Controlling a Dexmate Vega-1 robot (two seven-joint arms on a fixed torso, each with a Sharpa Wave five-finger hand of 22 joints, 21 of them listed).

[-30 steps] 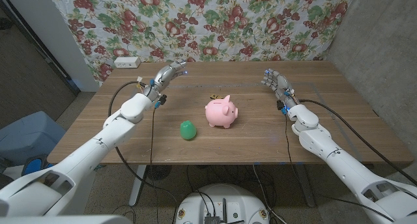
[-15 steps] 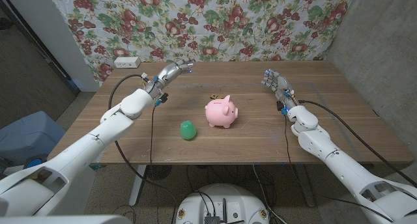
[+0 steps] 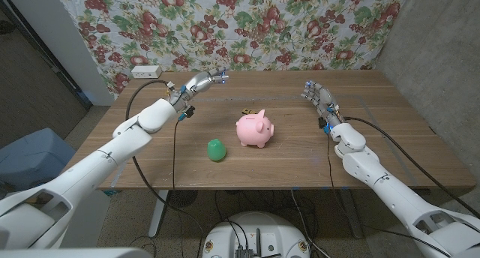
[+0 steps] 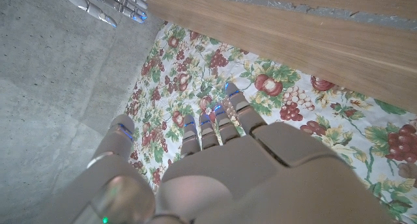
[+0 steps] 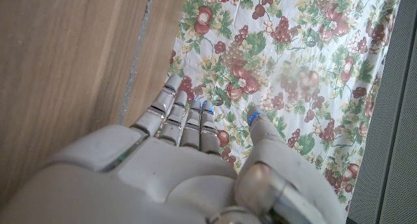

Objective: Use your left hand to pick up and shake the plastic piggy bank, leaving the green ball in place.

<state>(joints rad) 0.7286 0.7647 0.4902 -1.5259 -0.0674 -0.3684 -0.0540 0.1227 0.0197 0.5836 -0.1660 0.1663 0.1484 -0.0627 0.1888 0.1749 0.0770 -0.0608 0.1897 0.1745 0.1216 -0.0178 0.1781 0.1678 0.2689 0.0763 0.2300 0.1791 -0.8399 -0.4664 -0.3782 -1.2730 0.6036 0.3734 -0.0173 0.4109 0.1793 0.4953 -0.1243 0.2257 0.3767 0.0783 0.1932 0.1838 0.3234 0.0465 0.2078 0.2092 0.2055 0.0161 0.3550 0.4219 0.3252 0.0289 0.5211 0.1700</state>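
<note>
Left hand (image 3: 201, 83) fingers spread and extended, holding nothing, raised above the table (image 3: 390, 149) in the upper-left-centre of the head frame. Right hand (image 3: 316, 94) fingers straight, slightly apart (also empty), upper right of centre. Pink piggy bank (image 3: 255, 129) upright at frame centre, untouched. Green ball (image 3: 217, 149) just left of it and lower, apart from it. Floral cloth (image 3: 247, 25) hangs behind.

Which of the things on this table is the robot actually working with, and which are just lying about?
Part of the job:
- pink piggy bank, to be picked up and shaken
- green ball, to stay where it is
- left hand, open, raised beyond the bank

Just lying about:
- white power strip at the table's far left corner
- floral cloth behind
</note>
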